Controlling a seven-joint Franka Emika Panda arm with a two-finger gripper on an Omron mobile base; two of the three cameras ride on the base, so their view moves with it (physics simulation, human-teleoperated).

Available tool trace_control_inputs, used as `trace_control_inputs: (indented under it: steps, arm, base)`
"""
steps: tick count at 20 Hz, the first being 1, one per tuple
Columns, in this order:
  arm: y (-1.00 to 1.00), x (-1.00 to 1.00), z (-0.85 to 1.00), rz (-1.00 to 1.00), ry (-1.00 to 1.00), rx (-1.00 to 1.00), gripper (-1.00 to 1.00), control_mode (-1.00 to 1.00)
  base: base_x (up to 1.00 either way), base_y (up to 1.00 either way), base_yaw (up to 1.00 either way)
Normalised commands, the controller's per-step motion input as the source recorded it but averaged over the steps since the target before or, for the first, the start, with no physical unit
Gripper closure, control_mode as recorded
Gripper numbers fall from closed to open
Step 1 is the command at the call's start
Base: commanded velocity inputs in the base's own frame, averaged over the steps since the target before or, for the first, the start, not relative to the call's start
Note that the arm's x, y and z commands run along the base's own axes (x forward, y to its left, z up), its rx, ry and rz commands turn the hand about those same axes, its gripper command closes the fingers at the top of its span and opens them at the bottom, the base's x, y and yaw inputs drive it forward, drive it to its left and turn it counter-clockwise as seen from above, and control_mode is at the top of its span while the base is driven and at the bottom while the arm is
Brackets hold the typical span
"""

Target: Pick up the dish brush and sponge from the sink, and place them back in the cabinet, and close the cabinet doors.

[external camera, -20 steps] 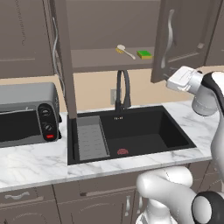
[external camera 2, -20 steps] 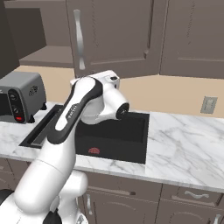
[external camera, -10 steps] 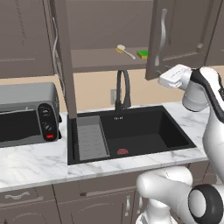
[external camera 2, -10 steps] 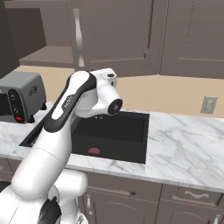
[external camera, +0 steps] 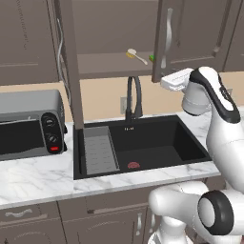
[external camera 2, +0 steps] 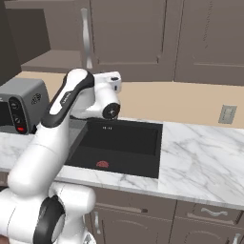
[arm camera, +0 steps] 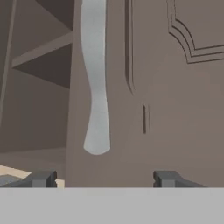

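Observation:
The dish brush (external camera: 135,55) lies on the cabinet (external camera: 112,64) shelf, cream head to the left. Beside it a sliver of the green sponge (external camera: 152,58) peeks out from behind the right cabinet door (external camera: 178,28), which stands partly swung in. My gripper (external camera: 165,83) is pressed up against that door's lower edge. In the hand view the door panel (arm camera: 175,87) and its silver bar handle (arm camera: 96,87) are very close, and my gripper (arm camera: 105,179) is open with its fingertips (arm camera: 41,178) wide apart and nothing between them. The left door (external camera: 67,62) stands wide open. The black sink (external camera: 143,143) below holds just its ribbed tray and red drain.
A black arched faucet (external camera: 133,97) rises behind the sink, under the shelf. A grey toaster oven (external camera: 28,124) sits on the marble counter (external camera: 38,178) at the left. Closed wall cabinets (external camera 2: 167,38) and a wall outlet (external camera 2: 227,114) are to the right.
My hand has moved left with the right cabinet door, which has swung further toward shut and now covers most of the sponge.

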Motion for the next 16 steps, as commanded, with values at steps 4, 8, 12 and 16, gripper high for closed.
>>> trace_control_inputs:
  steps: [4, 8, 12, 16]
  arm:
    - [0.03, 0.4, 0.0, -0.11, 0.0, 0.0, -1.0, -1.0]
    - [0.0, 0.37, 0.0, -0.05, 0.0, 0.0, -1.0, -1.0]
    - [0.0, 0.31, 0.0, -0.03, 0.0, 0.0, -1.0, -1.0]
    - [0.0, 0.28, 0.0, -0.04, 0.0, 0.0, -1.0, -1.0]
  base:
    - [0.0, 0.0, 0.0]
    - [0.0, 0.0, 0.0]
    - [0.0, 0.0, 0.0]
    - [0.0, 0.0, 0.0]
